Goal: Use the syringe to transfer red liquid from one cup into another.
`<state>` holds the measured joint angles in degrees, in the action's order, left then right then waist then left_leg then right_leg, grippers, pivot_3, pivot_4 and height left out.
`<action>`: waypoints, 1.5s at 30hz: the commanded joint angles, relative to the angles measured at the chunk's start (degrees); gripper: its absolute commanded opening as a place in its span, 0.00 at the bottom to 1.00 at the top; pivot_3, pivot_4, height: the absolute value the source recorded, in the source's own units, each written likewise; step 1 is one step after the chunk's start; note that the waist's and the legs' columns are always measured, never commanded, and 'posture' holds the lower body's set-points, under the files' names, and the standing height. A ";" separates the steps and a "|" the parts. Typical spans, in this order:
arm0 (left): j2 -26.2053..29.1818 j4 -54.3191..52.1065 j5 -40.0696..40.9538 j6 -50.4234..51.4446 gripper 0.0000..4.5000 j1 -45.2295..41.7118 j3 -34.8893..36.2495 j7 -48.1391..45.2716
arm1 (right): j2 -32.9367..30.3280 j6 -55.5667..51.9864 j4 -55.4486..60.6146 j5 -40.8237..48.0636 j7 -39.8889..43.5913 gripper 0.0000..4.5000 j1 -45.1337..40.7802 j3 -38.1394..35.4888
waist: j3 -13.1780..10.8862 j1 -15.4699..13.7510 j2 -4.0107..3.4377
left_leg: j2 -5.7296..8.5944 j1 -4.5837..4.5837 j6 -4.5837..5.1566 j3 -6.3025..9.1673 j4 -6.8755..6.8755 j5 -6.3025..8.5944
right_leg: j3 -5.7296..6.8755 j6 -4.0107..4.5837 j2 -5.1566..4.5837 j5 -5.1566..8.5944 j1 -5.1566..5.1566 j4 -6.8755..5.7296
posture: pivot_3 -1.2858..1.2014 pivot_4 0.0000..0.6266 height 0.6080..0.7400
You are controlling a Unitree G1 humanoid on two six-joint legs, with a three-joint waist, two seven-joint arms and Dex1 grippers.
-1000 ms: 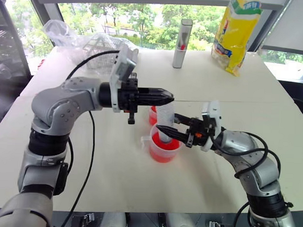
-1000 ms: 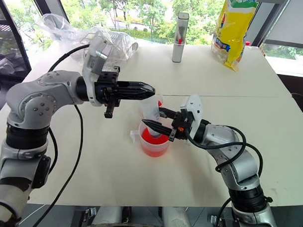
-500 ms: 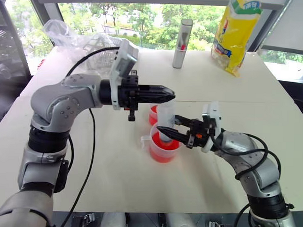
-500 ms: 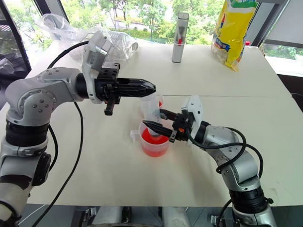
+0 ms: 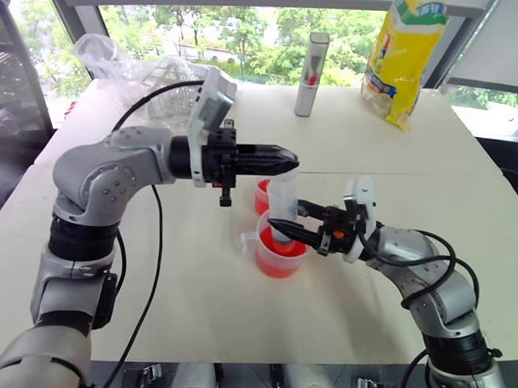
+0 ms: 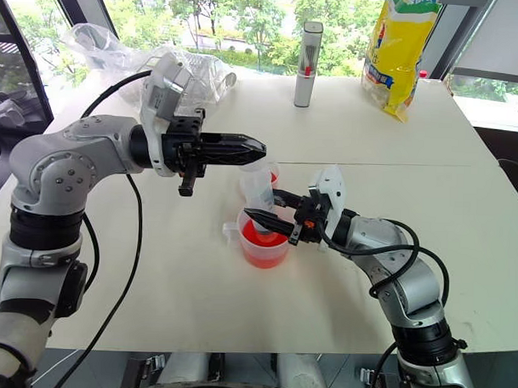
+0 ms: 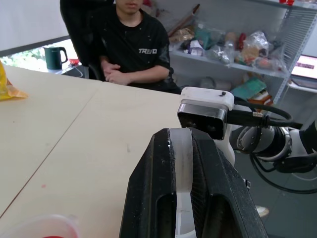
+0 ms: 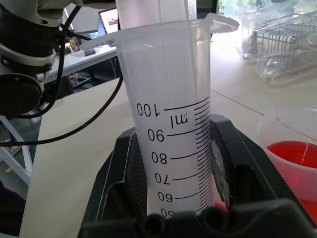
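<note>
Two hands are engaged: the right hand (image 5: 285,221) is clamped on the syringe (image 5: 283,203) barrel, upright in the handled cup (image 5: 280,251); the left hand (image 5: 281,161) pinches the plunger, best drawn straight and slowly. Behind stands the smaller cup (image 5: 261,197).

My two head cameras look forward and down over the white table (image 5: 196,294), side by side, sharing the whole tabletop scene. My left wrist camera looks level along its fingers across the table towards a seated person (image 7: 131,47). My right wrist camera sits very close against the syringe (image 8: 168,124).
</note>
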<state>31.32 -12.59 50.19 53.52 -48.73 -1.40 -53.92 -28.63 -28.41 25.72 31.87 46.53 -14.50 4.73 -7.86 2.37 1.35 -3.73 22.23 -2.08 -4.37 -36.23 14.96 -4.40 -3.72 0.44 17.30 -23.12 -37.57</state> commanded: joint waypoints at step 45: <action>9.71 1.07 -1.98 -4.75 0.97 7.05 12.53 5.40 | -1.38 -9.06 -10.91 12.76 -1.61 0.30 -30.01 -9.53 | 0.00 0.06 0.02 | -0.02 -0.09 -0.01 -0.03 0.03 -0.01 | 0.01 0.02 -0.06 0.00 -0.01 -0.11 | 0.52 0.24 1.00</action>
<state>40.85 -11.20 48.67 50.32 -40.51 10.57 -48.24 -30.61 -39.21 17.51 45.59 43.49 -43.08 -4.91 -7.86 2.44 1.36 -3.75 22.14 -2.09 -4.41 -36.18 14.95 -4.40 -3.70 0.38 17.30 -23.13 -37.66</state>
